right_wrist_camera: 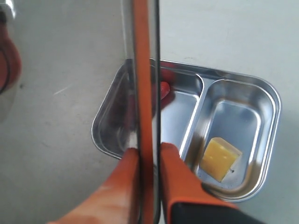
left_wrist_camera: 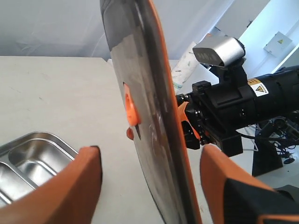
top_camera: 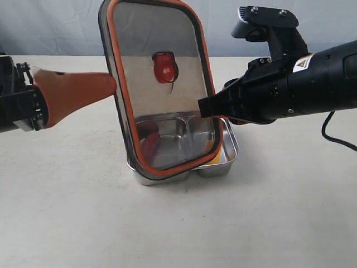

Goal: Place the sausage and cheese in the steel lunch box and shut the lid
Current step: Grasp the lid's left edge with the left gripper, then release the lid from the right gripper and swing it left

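Note:
The lid (top_camera: 159, 89) stands nearly upright on its edge, its orange seal and orange valve (top_camera: 164, 67) facing the exterior camera. My right gripper (top_camera: 211, 108) is shut on its right rim; in the right wrist view the fingers (right_wrist_camera: 175, 163) pinch the lid (right_wrist_camera: 145, 70). My left gripper (top_camera: 110, 84) is open, and its fingers (left_wrist_camera: 88, 172) straddle the lid's (left_wrist_camera: 145, 93) left edge without touching. Below lies the steel lunch box (top_camera: 228, 159). The red sausage (right_wrist_camera: 164, 88) lies in one compartment and the yellow cheese (right_wrist_camera: 219, 158) in the other.
A pale tabletop (top_camera: 279, 212) carries the box. The right arm's black body (top_camera: 312, 78) reaches in from the right over the box's far side. A black cable (top_camera: 334, 137) hangs behind it.

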Robot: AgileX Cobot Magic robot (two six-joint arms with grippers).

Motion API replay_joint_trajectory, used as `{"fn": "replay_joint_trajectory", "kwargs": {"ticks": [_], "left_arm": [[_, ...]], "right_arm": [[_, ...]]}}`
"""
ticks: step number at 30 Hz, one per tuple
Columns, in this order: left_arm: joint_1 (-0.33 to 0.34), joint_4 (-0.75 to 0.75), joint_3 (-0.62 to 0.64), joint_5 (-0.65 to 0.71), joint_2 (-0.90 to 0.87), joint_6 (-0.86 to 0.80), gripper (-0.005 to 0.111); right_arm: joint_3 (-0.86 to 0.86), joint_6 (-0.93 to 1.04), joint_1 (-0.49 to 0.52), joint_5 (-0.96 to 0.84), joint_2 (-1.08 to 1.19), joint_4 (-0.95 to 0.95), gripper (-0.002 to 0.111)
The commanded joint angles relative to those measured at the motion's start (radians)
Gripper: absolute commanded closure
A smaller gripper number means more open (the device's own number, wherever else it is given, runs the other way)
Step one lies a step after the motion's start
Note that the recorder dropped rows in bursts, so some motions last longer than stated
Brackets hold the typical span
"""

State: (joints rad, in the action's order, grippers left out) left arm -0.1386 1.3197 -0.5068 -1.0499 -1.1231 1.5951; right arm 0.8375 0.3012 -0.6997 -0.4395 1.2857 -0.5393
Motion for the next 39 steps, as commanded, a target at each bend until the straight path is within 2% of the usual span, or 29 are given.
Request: {"fn": "replay_joint_trajectory", "kwargs": {"ticks": [1, 3, 6, 12, 14, 19, 29, 31, 33, 34, 36, 37, 39], "left_arm": [[-0.005, -0.017, -0.007, -0.008, -0.001, -0.004, 0.048], [-0.033, -0.029, -0.007, -0.005, -0.001, -0.004, 0.048], [-0.124, -0.055, -0.007, 0.095, -0.001, -0.013, 0.048], [-0.25, -0.077, -0.063, 0.243, -0.033, -0.036, 0.048], [-0.273, -0.077, -0.084, 0.283, -0.06, -0.024, 0.058], [-0.28, -0.084, -0.088, 0.322, -0.093, -0.034, 0.104], [-0.28, -0.136, -0.088, 0.332, -0.093, -0.116, 0.106], [-0.28, -0.136, -0.088, 0.339, -0.093, -0.116, 0.106], [-0.28, -0.136, -0.088, 0.34, -0.093, -0.116, 0.106], [-0.28, -0.136, -0.088, 0.342, -0.093, -0.116, 0.106], [-0.28, -0.136, -0.088, 0.355, -0.093, -0.118, 0.106], [-0.28, -0.136, -0.088, 0.362, -0.093, -0.123, 0.106], [-0.28, -0.136, -0.088, 0.376, -0.093, -0.14, 0.106]], "right_arm": [[0.008, 0.007, 0.0, 0.005, -0.002, -0.008, 0.109], [0.008, 0.007, 0.0, 0.005, -0.002, -0.01, 0.109], [0.008, 0.007, 0.0, 0.005, -0.002, -0.01, 0.109], [0.008, 0.013, 0.0, -0.01, -0.002, -0.014, 0.109], [0.008, 0.013, 0.0, -0.023, -0.002, -0.014, 0.109], [0.008, 0.019, 0.0, -0.029, -0.002, -0.014, 0.109], [0.008, 0.02, 0.0, -0.007, -0.002, -0.005, 0.109], [0.008, 0.02, 0.002, -0.007, -0.002, 0.011, 0.101], [0.008, 0.02, 0.002, -0.007, -0.002, 0.014, 0.089], [0.008, 0.02, 0.002, -0.009, -0.002, 0.016, 0.079], [0.008, 0.02, 0.002, -0.009, -0.002, 0.031, 0.067], [0.008, 0.02, 0.002, -0.009, -0.006, 0.049, 0.063], [0.008, 0.02, 0.002, -0.007, -0.013, 0.066, 0.064]]}}
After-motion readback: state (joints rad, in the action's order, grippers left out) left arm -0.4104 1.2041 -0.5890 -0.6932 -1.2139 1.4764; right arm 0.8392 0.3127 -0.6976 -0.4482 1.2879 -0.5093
